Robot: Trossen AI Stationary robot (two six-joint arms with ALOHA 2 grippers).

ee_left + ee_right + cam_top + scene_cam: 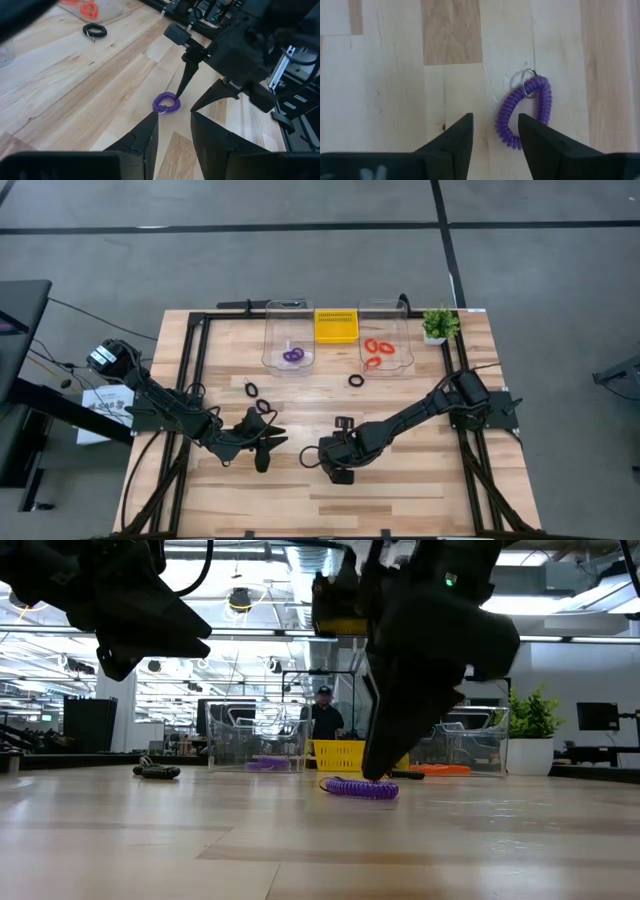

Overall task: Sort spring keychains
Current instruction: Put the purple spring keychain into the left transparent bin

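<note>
Purple spring keychain (525, 112) lies on the table (420, 470).
Hidden in the high view; the right gripper (495, 137) is seen spread over it.

From where I stood, the near half of the table (400, 490) lay bare of loose things, but both arms crowded its middle. The left gripper (264, 450) and right gripper (338, 472) hung near each other, leaving only a narrow lane of wood between them. A purple keychain (525, 112) lay flat right under the right gripper. Farther back, black keychains (251, 389) dotted the open wood ahead of two clear bins (288, 335), the yellow basket (337, 326) and a small plant (438, 324), which walled off the far edge.
</note>
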